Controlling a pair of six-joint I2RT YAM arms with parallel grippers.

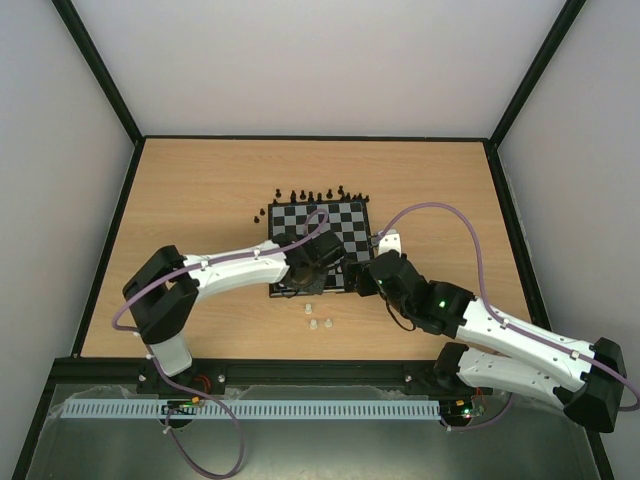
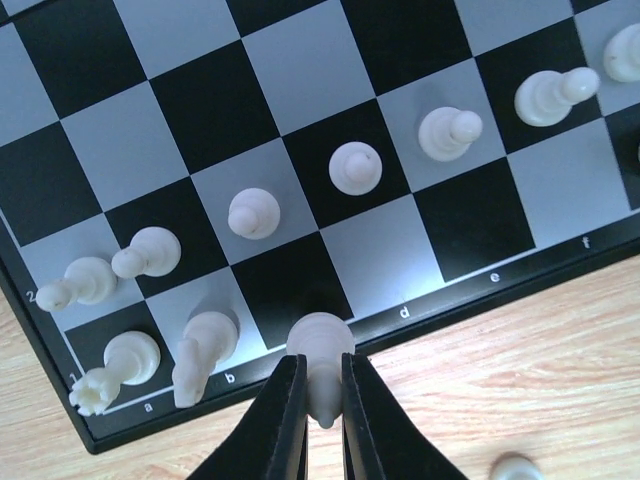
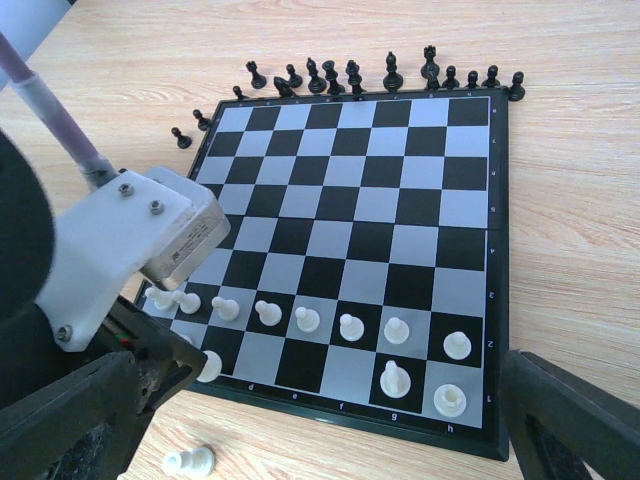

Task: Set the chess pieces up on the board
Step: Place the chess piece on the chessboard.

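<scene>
The board point(image 1: 345, 225) lies mid-table, also filling the left wrist view point(image 2: 300, 90) and the right wrist view point(image 3: 400, 200). My left gripper point(image 2: 322, 365) is shut on a white chess piece point(image 2: 320, 338) over the dark near-row square marked c, its base at the board. A white rook point(image 2: 115, 365) and knight point(image 2: 200, 350) stand beside it, with white pawns point(image 2: 355, 168) in the second row. Another knight point(image 3: 395, 380) and rook point(image 3: 450, 401) stand at g and h. My right gripper point(image 3: 320, 400) hangs open, holding nothing, above the board's near edge.
Black pieces point(image 3: 350, 78) stand in a line off the board's far edge, a few more by its far left corner point(image 1: 258, 214). Three white pieces point(image 1: 314, 318) lie on the wood in front of the board. The left arm's wrist point(image 3: 130, 240) covers part of the board's left side and middle.
</scene>
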